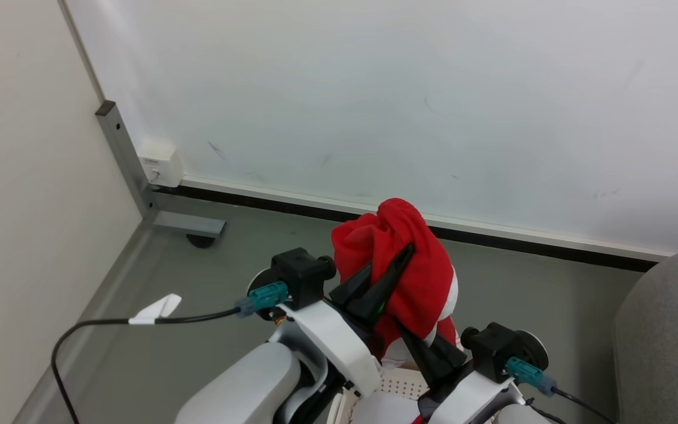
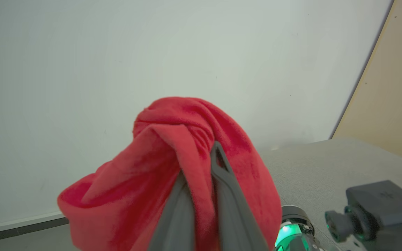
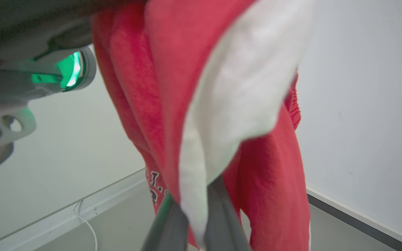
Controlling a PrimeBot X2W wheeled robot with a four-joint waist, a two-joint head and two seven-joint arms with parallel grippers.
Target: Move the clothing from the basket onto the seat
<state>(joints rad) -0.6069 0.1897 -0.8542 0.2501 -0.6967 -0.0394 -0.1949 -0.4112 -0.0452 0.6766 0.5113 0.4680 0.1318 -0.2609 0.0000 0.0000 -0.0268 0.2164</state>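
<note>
The clothing (image 1: 427,265) is a bright red bundle with white trim, lifted in the air in front of the wall. My left gripper (image 1: 398,259) is shut on its top fold; in the left wrist view the red fabric (image 2: 134,181) wraps over that left gripper (image 2: 201,164). From below, my right gripper (image 1: 402,331) is shut on a lower part of the clothing (image 3: 173,69), with white trim pinched at the right gripper (image 3: 194,205). A bit of the perforated basket (image 1: 401,383) shows beneath the arms. The grey seat (image 1: 662,341) stands at the right, apart from the garment.
A pale wall with a dark baseboard (image 1: 492,235) runs behind the garment. A grey metal post foot with a caster (image 1: 189,225) sits at the left corner. A black cable with a white tag (image 1: 156,309) loops from my left wrist. Grey floor lies between the wall and the seat.
</note>
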